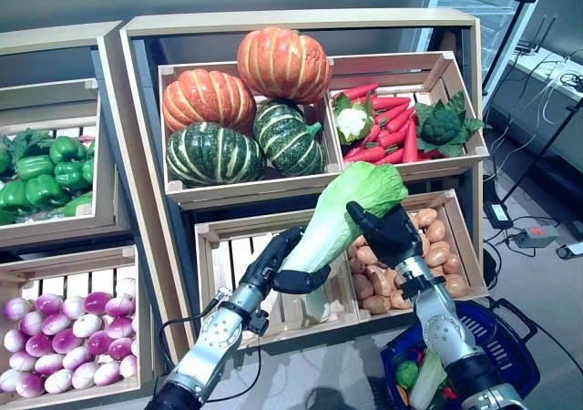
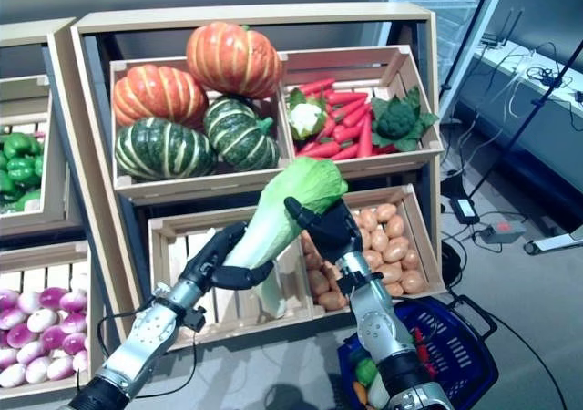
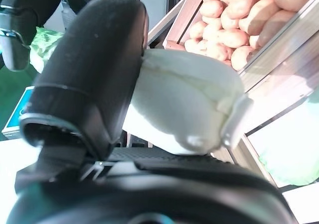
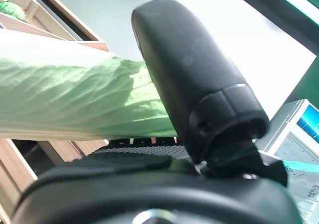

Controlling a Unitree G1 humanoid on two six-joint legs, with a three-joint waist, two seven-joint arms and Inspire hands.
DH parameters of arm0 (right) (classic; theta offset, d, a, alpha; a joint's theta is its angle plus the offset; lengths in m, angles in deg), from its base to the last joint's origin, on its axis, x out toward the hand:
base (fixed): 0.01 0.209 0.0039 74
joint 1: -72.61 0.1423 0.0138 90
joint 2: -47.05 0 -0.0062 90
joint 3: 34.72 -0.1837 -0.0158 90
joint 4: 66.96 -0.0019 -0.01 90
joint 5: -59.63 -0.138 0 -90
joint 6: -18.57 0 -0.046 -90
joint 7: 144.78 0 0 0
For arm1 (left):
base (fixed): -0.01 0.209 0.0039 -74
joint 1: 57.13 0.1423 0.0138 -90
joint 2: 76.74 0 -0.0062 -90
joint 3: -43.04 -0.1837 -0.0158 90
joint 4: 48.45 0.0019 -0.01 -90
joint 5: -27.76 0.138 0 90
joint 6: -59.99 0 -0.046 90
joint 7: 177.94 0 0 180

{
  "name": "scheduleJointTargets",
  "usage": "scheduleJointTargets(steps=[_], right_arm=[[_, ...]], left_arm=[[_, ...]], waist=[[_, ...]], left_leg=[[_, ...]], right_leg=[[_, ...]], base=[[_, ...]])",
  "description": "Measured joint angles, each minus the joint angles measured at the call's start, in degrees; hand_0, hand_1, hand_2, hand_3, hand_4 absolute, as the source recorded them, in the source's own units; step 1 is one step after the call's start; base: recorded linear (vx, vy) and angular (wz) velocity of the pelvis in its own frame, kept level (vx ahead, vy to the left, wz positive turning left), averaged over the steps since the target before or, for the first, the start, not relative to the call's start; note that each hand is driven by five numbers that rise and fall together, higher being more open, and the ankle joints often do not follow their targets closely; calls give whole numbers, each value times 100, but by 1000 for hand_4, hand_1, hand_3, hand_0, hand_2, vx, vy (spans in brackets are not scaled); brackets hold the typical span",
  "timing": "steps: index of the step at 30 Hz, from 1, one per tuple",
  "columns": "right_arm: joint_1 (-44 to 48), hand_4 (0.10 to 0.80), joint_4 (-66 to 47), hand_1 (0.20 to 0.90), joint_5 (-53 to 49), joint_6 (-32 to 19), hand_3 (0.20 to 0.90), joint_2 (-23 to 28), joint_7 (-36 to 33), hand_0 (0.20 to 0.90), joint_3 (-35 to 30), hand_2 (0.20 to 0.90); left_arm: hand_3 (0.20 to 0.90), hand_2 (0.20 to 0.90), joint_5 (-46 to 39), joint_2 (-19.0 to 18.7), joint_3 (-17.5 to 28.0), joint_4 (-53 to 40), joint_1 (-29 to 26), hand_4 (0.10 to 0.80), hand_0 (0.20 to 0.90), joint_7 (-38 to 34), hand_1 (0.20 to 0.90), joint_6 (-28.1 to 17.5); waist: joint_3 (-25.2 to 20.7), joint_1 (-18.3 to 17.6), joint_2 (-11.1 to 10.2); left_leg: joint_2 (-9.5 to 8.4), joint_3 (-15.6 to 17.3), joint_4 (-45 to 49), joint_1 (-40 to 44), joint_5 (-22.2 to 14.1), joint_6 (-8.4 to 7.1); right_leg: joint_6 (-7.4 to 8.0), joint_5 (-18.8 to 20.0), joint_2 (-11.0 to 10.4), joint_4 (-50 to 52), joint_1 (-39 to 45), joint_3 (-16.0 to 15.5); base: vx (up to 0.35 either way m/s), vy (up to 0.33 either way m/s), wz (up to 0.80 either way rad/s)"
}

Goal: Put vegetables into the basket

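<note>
A long napa cabbage (image 1: 344, 208) with a white stem and green leafy top hangs tilted in front of the lower shelf, held at the stem end. My left hand (image 1: 276, 262) is shut on its white stem (image 3: 184, 104), thumb (image 3: 94, 69) pressed against it. My right hand (image 1: 395, 234) is open at the leafy top (image 4: 75, 99), with the thumb (image 4: 194, 79) lying over the leaves. The blue basket (image 1: 510, 351) stands on the floor at the lower right, below my right arm, with some vegetables inside.
Behind the cabbage is a wooden slatted crate (image 1: 239, 251), beside a crate of potatoes (image 1: 439, 246). The shelf above holds pumpkins (image 1: 239, 109), carrots (image 1: 392, 128), cauliflower and broccoli. Green peppers (image 1: 41, 173) and purple onions (image 1: 64, 337) fill the left crates.
</note>
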Motion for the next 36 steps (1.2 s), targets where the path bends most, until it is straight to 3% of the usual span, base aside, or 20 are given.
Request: scheduleJointTargets(steps=[4, 6, 7, 28, 29, 30, 36], right_arm=[[9, 800, 9, 900, 214, 367, 900, 136, -3, 900, -22, 900], [47, 493, 82, 439, 438, 629, 439, 260, -5, 439, 7, 439], [50, 400, 92, 300, 432, 734, 300, 304, -5, 300, 31, 300], [257, 400, 401, 300, 225, 798, 300, 203, 143, 300, 66, 300], [257, 400, 401, 300, 220, 755, 300, 198, 143, 300, 66, 300], [257, 400, 401, 300, 212, 732, 300, 196, 143, 300, 66, 300], [256, 400, 402, 300, 213, 698, 300, 213, 99, 300, 65, 300]], left_arm=[[300, 300, 43, -112, -112, 0, -4, 400, 300, 16, 300, -1], [300, 300, 86, -151, -140, 0, -12, 400, 300, 44, 300, 0], [300, 300, 94, -181, -174, 0, -16, 400, 300, 44, 300, 0], [300, 300, -85, -241, -354, 1, -71, 400, 300, -21, 300, 34], [324, 324, -84, -241, -354, 1, -94, 416, 324, -23, 324, 34], [900, 900, -83, -241, -355, 1, -109, 800, 900, -27, 900, 34], [900, 900, -74, -245, -405, -4, -136, 800, 900, -64, 900, 34]], waist=[[0, -7, 0], [0, -7, 0], [1, -4, -1], [-1, -13, -65], [-1, -13, -69], [-1, -15, -70], [-1, -42, -73]], left_leg=[[-1, 6, 0, 3, 0, 0], [2, 7, 0, 3, 0, 0], [3, 7, 0, 3, 0, 0], [-23, 0, 0, 10, 13, 15], [-25, 1, 0, 9, 14, 16], [-28, 3, -1, 8, 14, 17], [-32, 28, -1, 3, 14, 20]], right_leg=[[1, 1, 1, -3, 0, 70], [3, 5, 0, -3, 1, 70], [3, 5, 0, -3, 2, 70], [22, 23, -15, -6, 16, 64], [25, 24, -18, -6, 15, 65], [27, 25, -20, -7, 12, 67], [33, 33, -24, -5, -31, 102]], base=[[0, 0, 0], [0, 0, 0], [0, 0, 0], [0, 0, 0], [0, 0, 0], [0, 0, 0], [-5, 2, -2]])
